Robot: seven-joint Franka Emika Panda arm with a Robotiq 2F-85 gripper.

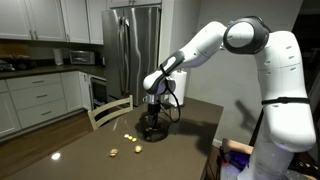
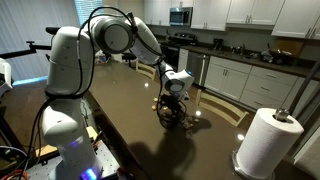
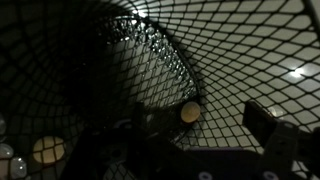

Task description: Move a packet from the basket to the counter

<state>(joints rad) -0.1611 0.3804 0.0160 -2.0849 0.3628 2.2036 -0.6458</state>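
The small dark mesh basket [image 1: 152, 129] stands on the dark brown glossy counter [image 1: 90, 160]; both also show in an exterior view, the basket [image 2: 171, 114] and the counter [image 2: 130, 110]. My gripper [image 1: 153, 113] reaches down into the basket from above [image 2: 173, 100]. In the wrist view the jaws [image 3: 200, 120] are open inside the mesh. A round tan packet [image 3: 189, 112] lies between the two fingers, not clamped. Another round packet [image 3: 48, 150] lies at lower left. Several small packets [image 1: 128, 138] lie on the counter beside the basket.
A white paper-towel roll [image 2: 266, 141] stands on the counter's corner. A pale wooden chair [image 1: 110, 111] is pushed against the counter's far edge. A steel fridge [image 1: 135, 40] and white cabinets [image 1: 35, 95] stand behind. The robot's base [image 2: 91, 168] is at the counter's side.
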